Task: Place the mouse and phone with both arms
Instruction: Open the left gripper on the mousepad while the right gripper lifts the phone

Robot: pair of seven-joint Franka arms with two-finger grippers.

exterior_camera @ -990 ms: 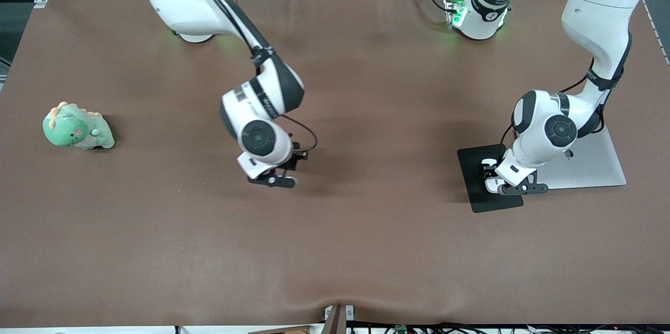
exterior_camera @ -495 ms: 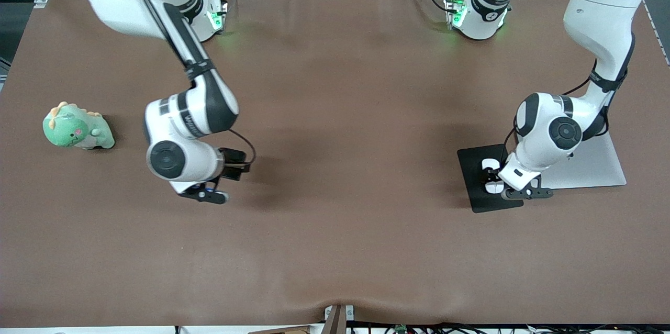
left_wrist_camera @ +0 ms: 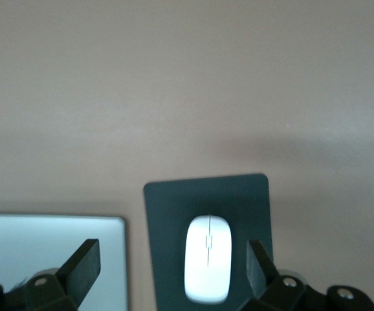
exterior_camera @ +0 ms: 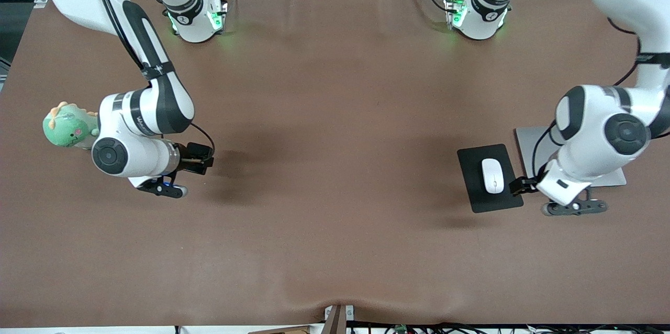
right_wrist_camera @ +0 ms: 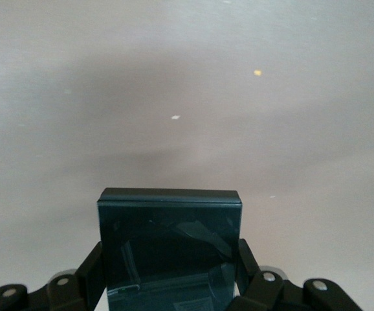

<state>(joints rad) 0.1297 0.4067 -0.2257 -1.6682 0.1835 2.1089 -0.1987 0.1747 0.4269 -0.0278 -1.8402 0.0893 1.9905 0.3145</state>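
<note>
Front view: the left gripper [exterior_camera: 574, 207], fingers spread and empty, hangs beside the flat black mat [exterior_camera: 473, 195] bearing the white oval mouse [exterior_camera: 492, 175]. The right gripper [exterior_camera: 163, 189] clamps the glossy black phone [right_wrist_camera: 169, 249], hidden here; its arm partly covers a green plush dinosaur [exterior_camera: 67, 127]. A silver slab [exterior_camera: 529, 142] is half hidden.

Mouse [exterior_camera: 492, 175]: small white oval, thin grey line down top, lies flat near middle of black mat [exterior_camera: 489, 178], toward left arm's end of table, free of any grip. Phone [right_wrist_camera: 169, 249]: black glossy slab, rounded corners, clamped between right gripper [right_wrist_camera: 169, 272] fingers above brown table.
</note>
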